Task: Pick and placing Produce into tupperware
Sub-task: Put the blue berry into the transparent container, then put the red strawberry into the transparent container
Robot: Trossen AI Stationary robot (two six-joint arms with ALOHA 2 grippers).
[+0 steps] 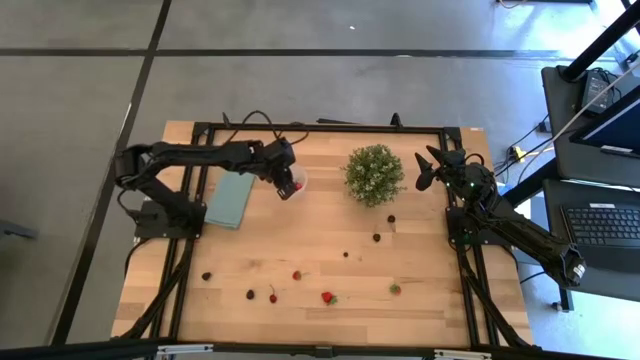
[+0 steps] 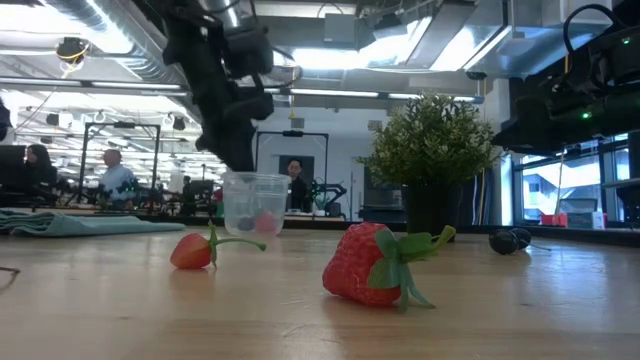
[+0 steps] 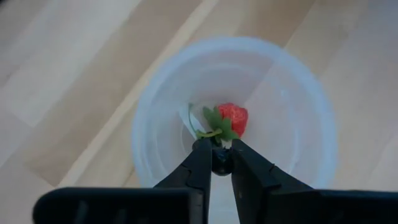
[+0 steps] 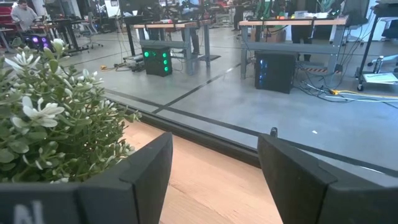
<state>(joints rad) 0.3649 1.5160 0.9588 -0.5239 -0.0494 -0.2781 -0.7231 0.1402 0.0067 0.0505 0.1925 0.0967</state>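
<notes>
You see two dark, near-black arms built of chunky jointed segments, with black cables trailing from their bases. Your left tool (image 3: 221,163) ends in two slim, smooth black fingers that taper to narrow tips. Your right tool (image 4: 214,180) has broad, flat, matte black fingers with angular edges; a small green light glows on that arm.
</notes>
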